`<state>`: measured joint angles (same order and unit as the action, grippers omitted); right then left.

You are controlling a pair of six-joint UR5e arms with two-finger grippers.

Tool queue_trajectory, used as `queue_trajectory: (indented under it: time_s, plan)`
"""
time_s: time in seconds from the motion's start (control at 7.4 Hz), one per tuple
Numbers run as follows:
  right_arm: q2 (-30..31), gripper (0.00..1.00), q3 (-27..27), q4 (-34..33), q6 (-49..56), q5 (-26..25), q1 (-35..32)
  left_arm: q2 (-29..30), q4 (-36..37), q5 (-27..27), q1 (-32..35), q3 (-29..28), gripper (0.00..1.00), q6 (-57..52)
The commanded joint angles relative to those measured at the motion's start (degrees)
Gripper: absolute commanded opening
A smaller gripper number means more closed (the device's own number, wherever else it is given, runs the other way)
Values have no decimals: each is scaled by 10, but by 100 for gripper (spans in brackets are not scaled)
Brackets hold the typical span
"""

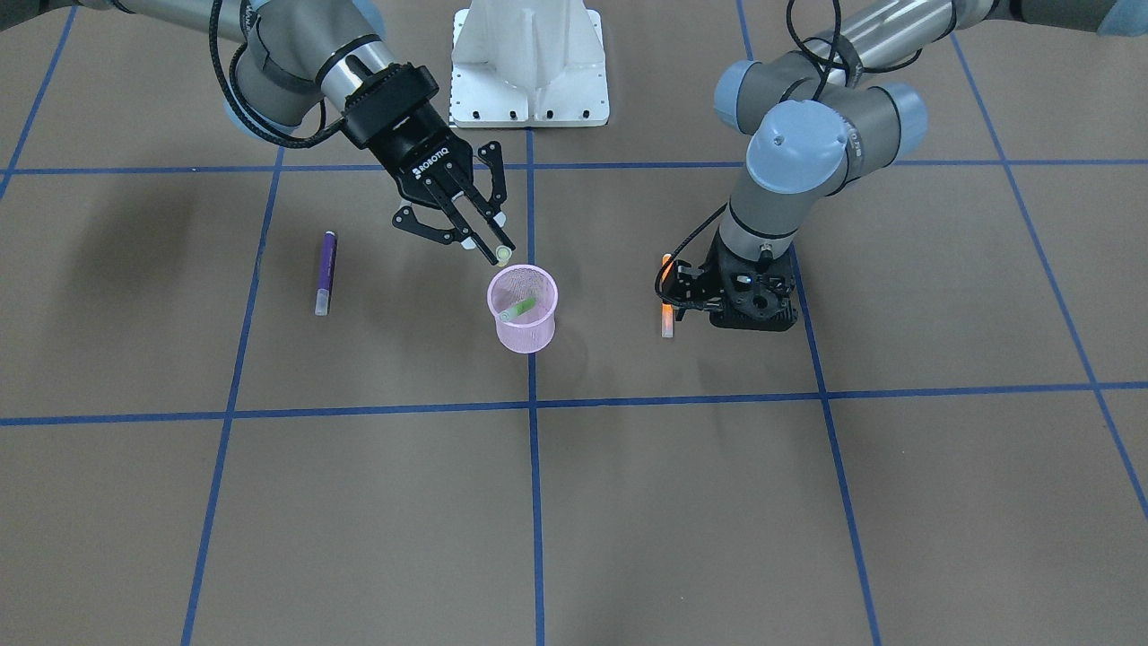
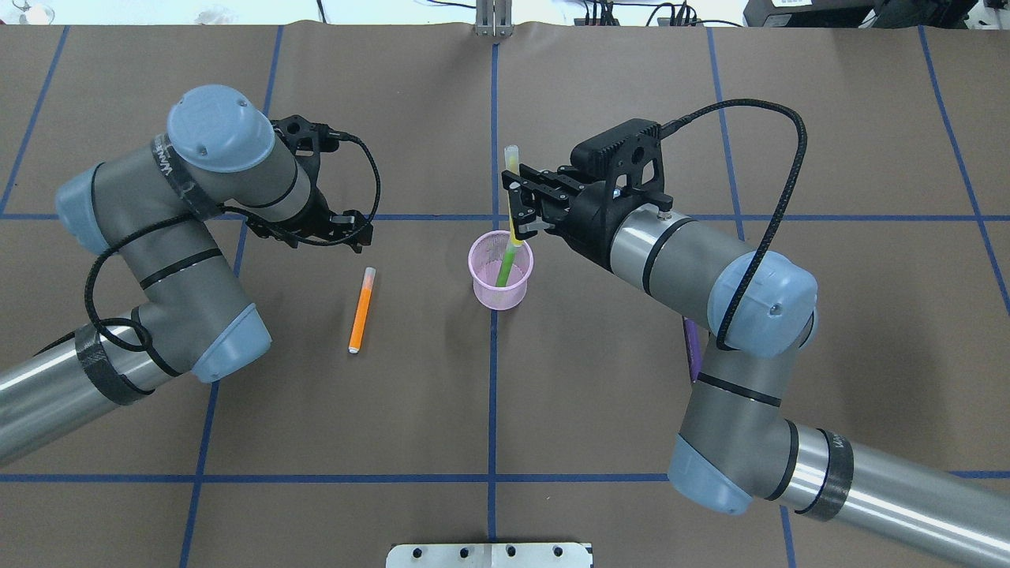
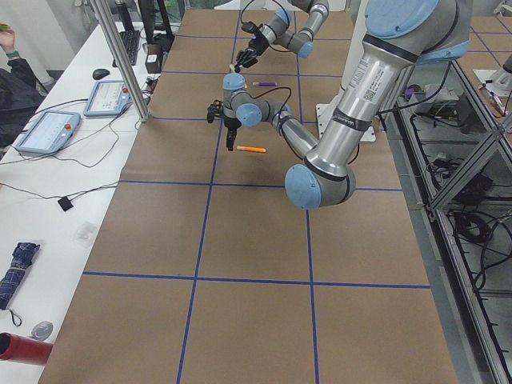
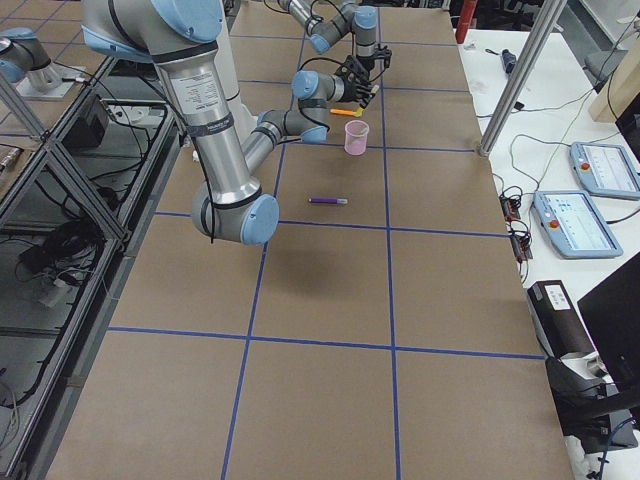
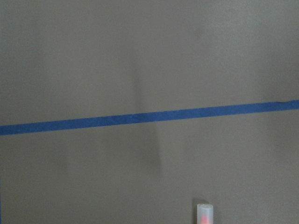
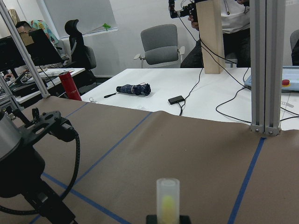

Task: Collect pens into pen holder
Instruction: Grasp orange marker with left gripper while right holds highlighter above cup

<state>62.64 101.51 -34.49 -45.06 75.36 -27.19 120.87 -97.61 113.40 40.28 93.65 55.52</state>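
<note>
Currently the right gripper point(image 2: 521, 211) is clenched on the yellow pen point(image 2: 506, 260) partway along its barrel. It holds the pen steeply tilted, with the pale cap end pointing up and toward the operators' edge of the table point(image 1: 807, 520). The pen's lower end is still above the pen holder point(image 2: 483, 290), the pink mesh cup. The cup stands upright near the middle of the table, on the blue tape line point(image 2: 491, 394) that runs from the robot's edge to the operators' edge.

The orange pen point(image 2: 360, 309) lies flat on the table toward the robot's left end, well apart from the cup. Its pale cap points at the operators' edge. The left gripper point(image 1: 679, 285) points down over the table close to this pen's capped end. Its fingers are spread, and the left wrist view shows only the brown surface, a tape line and the tip of the orange cap.

The purple pen point(image 1: 326, 272) lies flat toward the robot's right end, well apart from the cup and from both grippers. In the overhead view the right arm hides most of it.
</note>
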Motion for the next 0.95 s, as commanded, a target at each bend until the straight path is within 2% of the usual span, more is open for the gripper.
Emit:
queue_trajectory:
  time_s: [0.0, 0.81]
  plan:
    - [-6, 0, -11, -3, -1, -6, 5, 2, 1, 1, -26, -13, 98, 18]
    - [-13, 0, -32, -1, -4, -8, 12, 30, 0, 1, -46, -47, 86, 22]
